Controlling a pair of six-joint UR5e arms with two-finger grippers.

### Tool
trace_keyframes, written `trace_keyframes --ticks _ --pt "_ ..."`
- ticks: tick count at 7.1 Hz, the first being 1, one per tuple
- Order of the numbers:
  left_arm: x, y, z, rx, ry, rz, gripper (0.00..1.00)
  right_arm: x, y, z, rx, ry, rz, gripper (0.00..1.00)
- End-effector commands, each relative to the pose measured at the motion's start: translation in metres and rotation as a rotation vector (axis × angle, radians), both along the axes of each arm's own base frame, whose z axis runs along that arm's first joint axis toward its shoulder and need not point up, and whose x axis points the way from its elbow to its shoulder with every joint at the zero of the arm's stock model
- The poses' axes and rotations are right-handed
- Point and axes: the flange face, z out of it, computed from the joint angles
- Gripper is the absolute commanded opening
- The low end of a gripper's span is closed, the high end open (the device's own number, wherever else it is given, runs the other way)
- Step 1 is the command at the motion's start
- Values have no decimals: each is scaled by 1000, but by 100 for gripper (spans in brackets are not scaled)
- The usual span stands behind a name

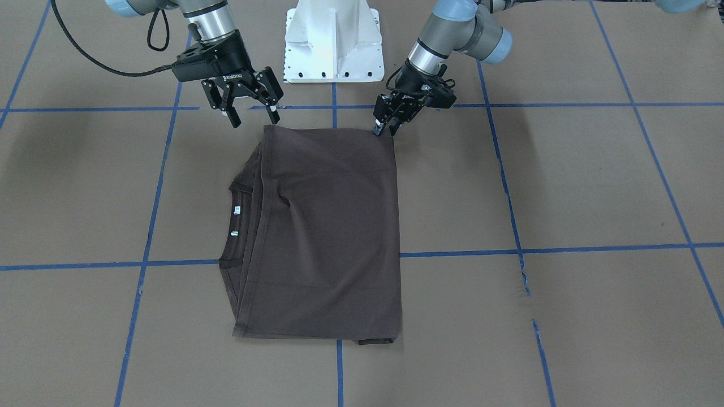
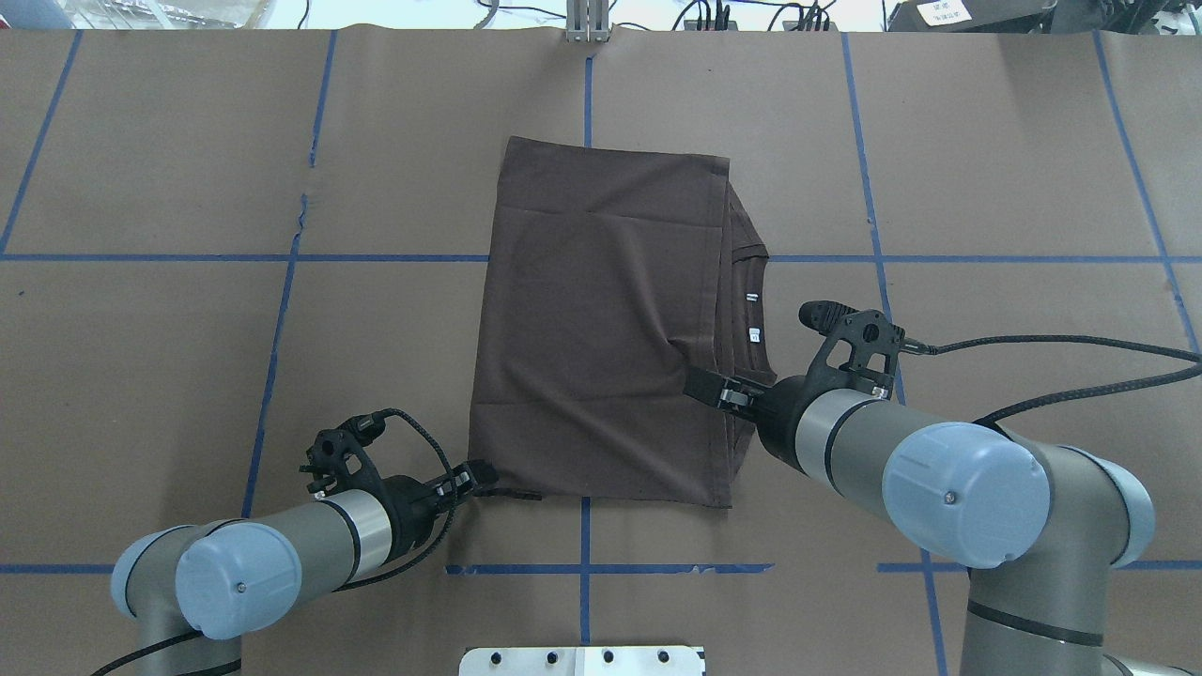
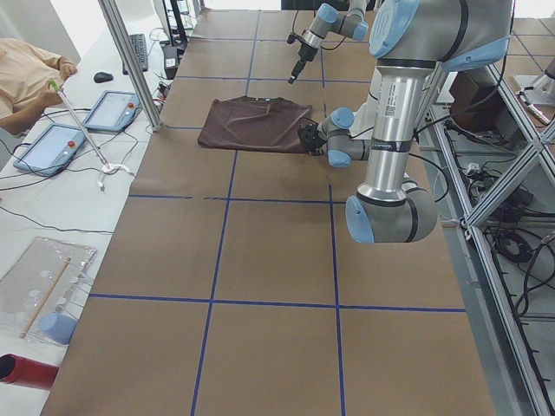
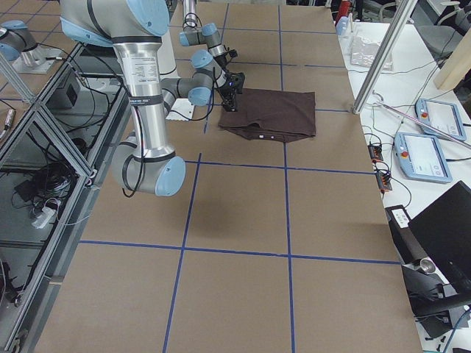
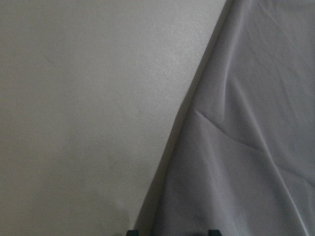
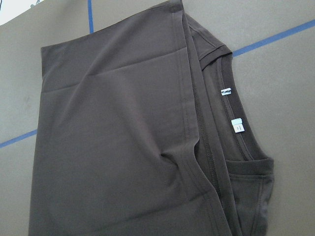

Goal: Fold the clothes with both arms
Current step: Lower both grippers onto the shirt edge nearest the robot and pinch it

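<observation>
The dark brown T-shirt [image 1: 328, 226] lies folded in a flat rectangle on the brown table, its collar [image 1: 237, 226] and white tags [image 1: 236, 210] showing along one side. My left gripper [image 1: 384, 133] is low at the shirt's corner nearest the robot. Its fingers are still about half open on the cloth edge [image 5: 162, 196], seen from close up in the left wrist view. My right gripper [image 1: 254, 116] hangs open above the table just past the other near corner, holding nothing. From overhead it [image 2: 704, 385] hovers over the shirt [image 2: 601, 329] beside the collar.
The white pedestal base [image 1: 334, 45] stands behind the shirt. Blue tape lines [image 1: 339, 254] grid the brown table cover. A person [image 3: 26, 78] sits by two tablets [image 3: 108, 111] past the table's far side, near a metal post [image 3: 130, 61].
</observation>
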Motion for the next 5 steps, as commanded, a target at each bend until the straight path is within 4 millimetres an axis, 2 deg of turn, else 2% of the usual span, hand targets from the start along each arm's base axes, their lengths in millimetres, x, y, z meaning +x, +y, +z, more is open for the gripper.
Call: trace_keyframes --ticks 1,2,3,4,5 --pt "3 0 0 -1 -1 1 42 -1 0 2 -1 4 3 100" --pt "3 -1 0 -2 -2 -1 29 -4 -1 6 -5 12 4 100" --pt "3 0 0 0 -1 0 6 -6 -2 9 -7 20 4 100" --pt "2 0 -2 2 3 2 0 -9 -3 12 -9 27 5 100" --pt "-1 0 -8 5 15 1 0 -15 -5 14 -28 23 35 98"
